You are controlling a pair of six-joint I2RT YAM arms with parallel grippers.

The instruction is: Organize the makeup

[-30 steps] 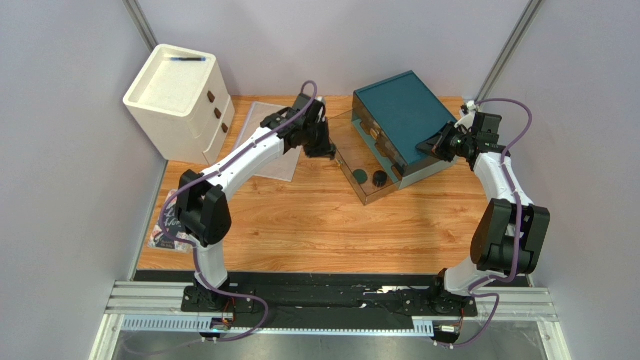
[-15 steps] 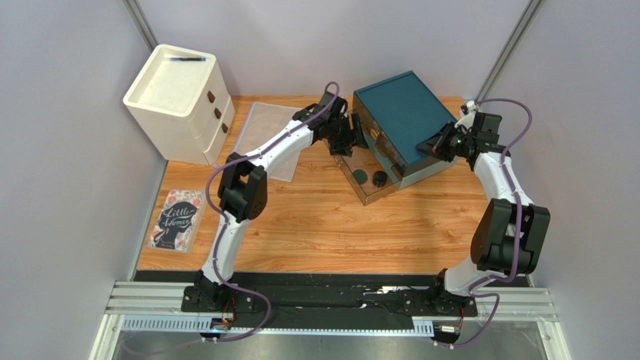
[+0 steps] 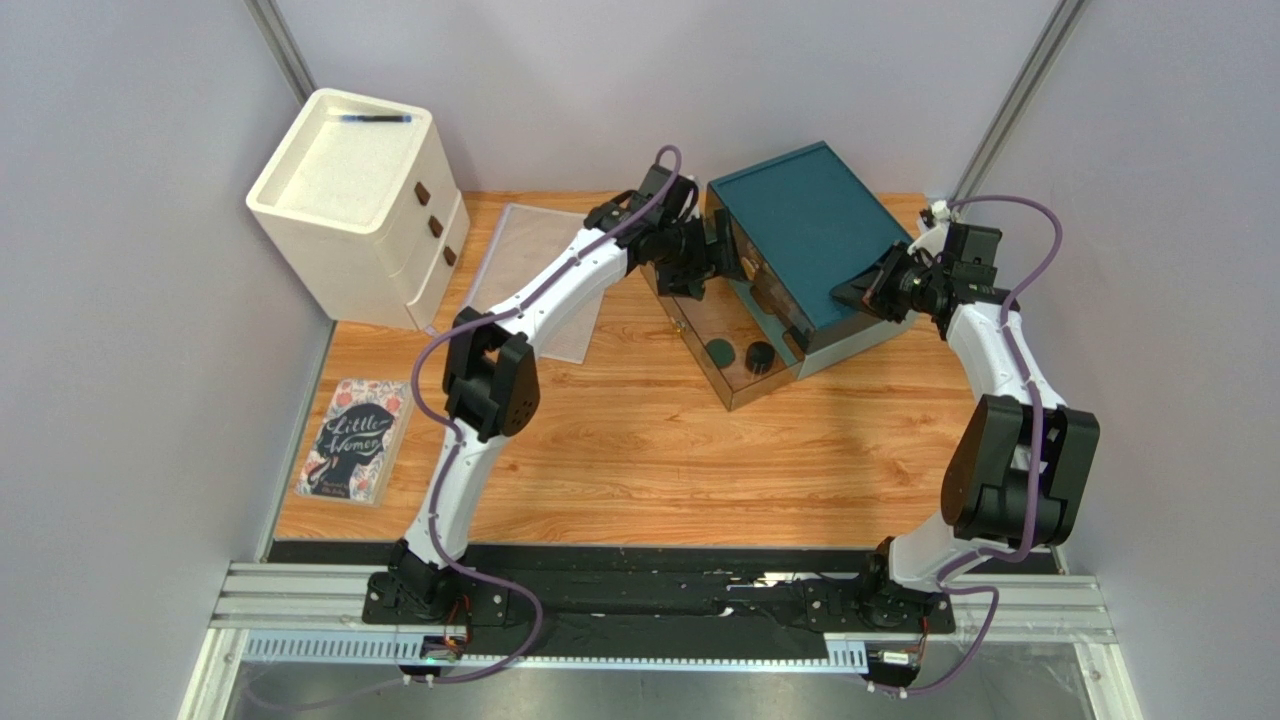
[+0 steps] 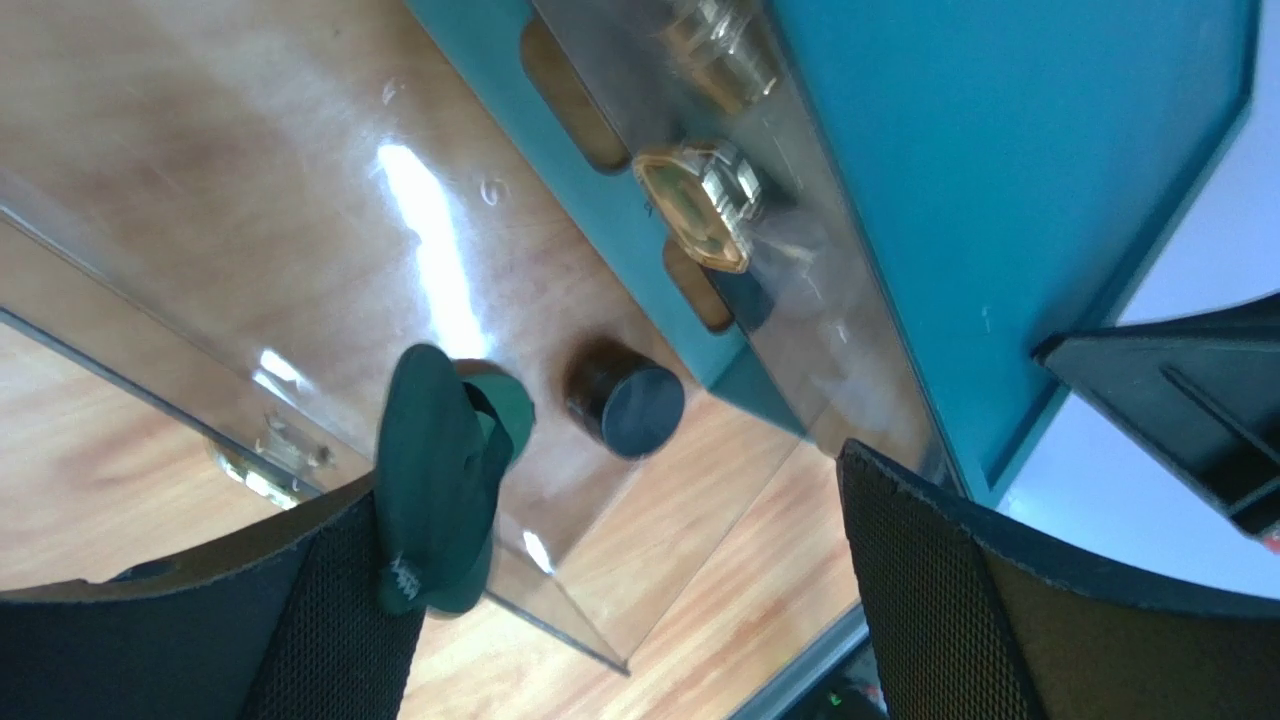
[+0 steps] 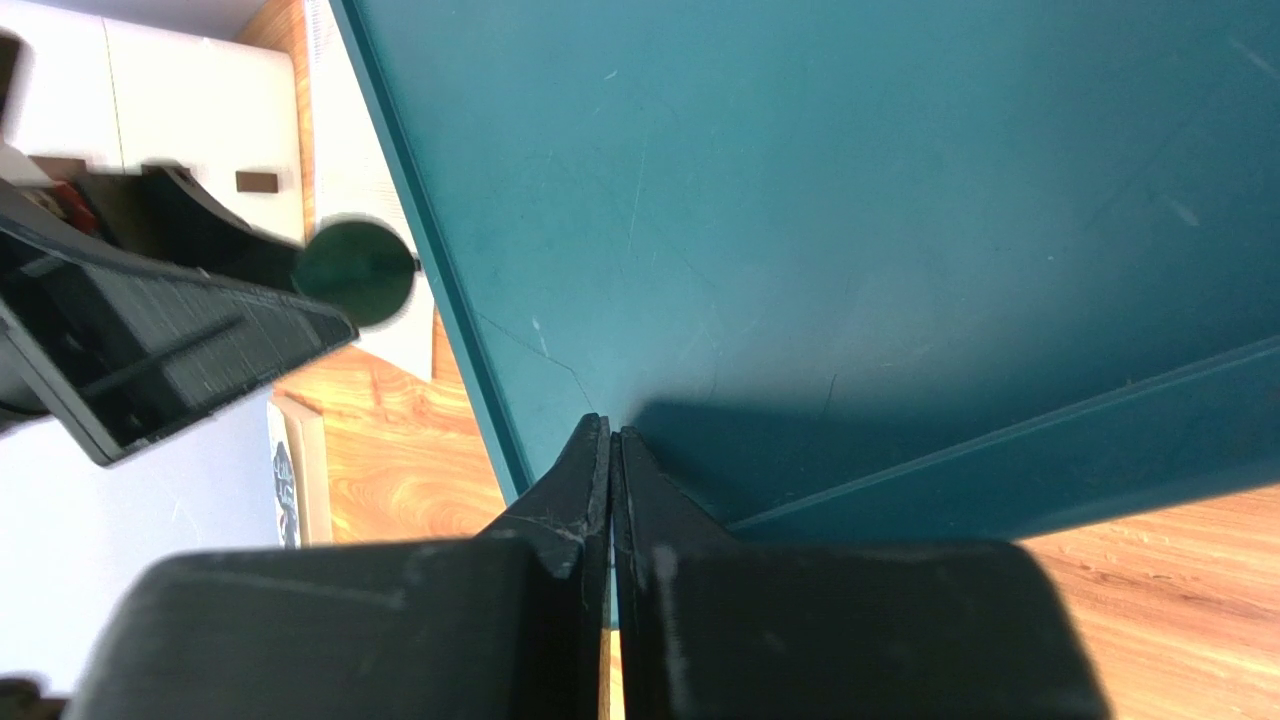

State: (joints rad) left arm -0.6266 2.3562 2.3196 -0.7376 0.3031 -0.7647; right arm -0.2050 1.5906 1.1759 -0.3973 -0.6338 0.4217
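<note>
Above the wooden bench [image 3: 631, 450], the green puff [image 4: 436, 488] is being put into the clear case [image 4: 181, 195] by the spread left end effector [image 4: 604, 480]; the right end effector [image 5: 609, 435] is pressed shut.

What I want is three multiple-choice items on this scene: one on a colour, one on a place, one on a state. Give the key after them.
1. What colour is the box? A red; B white; C teal.
2. Where is the book? A on top of the box; B flat on the table near its left edge; C propped upright against the box.
3. How does the left gripper stand? A open; B shut; C out of view.
Key: C, its lid is plainly teal; B, it lies flat on the wood; A, its fingers are wide apart.
</note>
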